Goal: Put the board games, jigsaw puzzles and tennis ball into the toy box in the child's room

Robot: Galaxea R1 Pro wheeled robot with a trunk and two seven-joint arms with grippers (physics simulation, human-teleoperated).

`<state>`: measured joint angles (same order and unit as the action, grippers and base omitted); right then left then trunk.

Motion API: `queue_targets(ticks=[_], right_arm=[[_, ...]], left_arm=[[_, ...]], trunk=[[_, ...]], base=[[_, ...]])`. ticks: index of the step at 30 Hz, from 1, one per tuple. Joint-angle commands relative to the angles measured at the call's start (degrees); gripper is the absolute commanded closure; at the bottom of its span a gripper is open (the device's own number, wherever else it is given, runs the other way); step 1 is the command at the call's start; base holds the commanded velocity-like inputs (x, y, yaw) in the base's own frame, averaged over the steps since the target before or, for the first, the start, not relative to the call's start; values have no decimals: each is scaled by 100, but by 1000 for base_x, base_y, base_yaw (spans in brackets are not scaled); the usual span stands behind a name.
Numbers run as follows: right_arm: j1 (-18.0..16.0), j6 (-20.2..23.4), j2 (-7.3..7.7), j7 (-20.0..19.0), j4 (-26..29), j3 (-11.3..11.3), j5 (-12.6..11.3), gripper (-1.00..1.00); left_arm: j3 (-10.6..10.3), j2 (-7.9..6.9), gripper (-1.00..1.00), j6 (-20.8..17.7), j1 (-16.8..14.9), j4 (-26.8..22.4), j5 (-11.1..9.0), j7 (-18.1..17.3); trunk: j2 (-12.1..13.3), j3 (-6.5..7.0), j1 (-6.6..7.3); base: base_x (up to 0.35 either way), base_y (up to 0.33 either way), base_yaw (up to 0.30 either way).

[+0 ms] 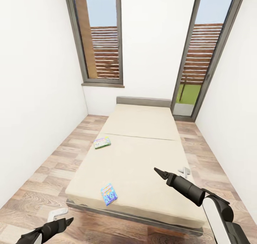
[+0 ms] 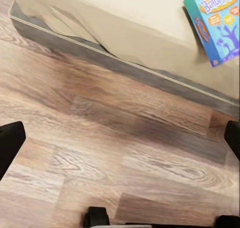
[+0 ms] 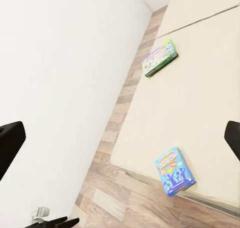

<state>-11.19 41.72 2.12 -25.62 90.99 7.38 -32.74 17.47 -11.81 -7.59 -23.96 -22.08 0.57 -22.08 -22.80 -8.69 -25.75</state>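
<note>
The blue board game (image 1: 109, 193) lies flat on the bed (image 1: 142, 158), close to its near edge, between the two grippers and a little ahead of both. From the left wrist camera the blue board game (image 2: 216, 23) sits just past the bed's edge, its corner reaching the mattress rim, with plank floor (image 2: 115, 153) between it and the fingers. In the right wrist view the same box (image 3: 174, 172) rests near the mattress edge, well ahead of the open fingers.

The green-pink board game (image 1: 102, 142) lies farther up the bed by its left edge, well beyond both grippers; the right wrist view shows it (image 3: 160, 58) near the mattress side, next to the white wall (image 3: 60, 87).

The left gripper (image 1: 64, 222) hovers low over the floor before the bed's foot, grasping nothing; the wrist view shows its dark fingertips (image 2: 10, 145) spread wide apart. The right gripper (image 1: 160, 173) hangs above the bed's right part, also released and empty, fingertips (image 3: 10, 143) set far apart.

Two tall windows (image 1: 101, 36) stand behind the grey headboard (image 1: 143, 101).
</note>
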Motion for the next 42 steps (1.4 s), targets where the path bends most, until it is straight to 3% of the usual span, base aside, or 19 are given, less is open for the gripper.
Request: queue_targets(ticks=[1, 5, 10, 15, 35, 38, 42], right_arm=[[-6, 38, -1, -13, 3, 9, -13, -100], [-6, 31, 1, -7, 4, 7, -11, -100], [-6, 26, 7, -5, 6, 10, -10, -100], [-6, 28, 7, -4, 6, 10, -12, -100], [-13, 37, 8, -35, 6, 34, -13, -100], [-11, 38, 7, -111, 6, 31, -15, -100], [-8, 61, 8, -507, 6, 17, -128, -100]], left_arm=[[46, 3, -100, -70, -4, -9, 4, -146], [44, -6, -100, -302, -4, -8, -9, -935], [52, -11, -100, -527, -4, -7, -15, -1332], [67, -6, -100, -622, -4, -7, -31, -1382], [116, 8, -100, -655, -4, -5, -49, -1411], [117, 11, -100, -661, -4, -1, -51, -1415], [128, 6, -100, -666, -4, 6, -56, -1422]], trunk=[[-12, -9, -3], [-12, -5, -3], [-12, -4, -3], [-12, -4, -3], [-814, -363, -443], [-934, -417, -509], [-1095, -488, -596]], base=[[-11, -39, 0], [-5, -16, 0], [-1, -3, 0], [0, 0, 0], [0, 0, 0], [0, 0, 0], [0, 0, 0]])
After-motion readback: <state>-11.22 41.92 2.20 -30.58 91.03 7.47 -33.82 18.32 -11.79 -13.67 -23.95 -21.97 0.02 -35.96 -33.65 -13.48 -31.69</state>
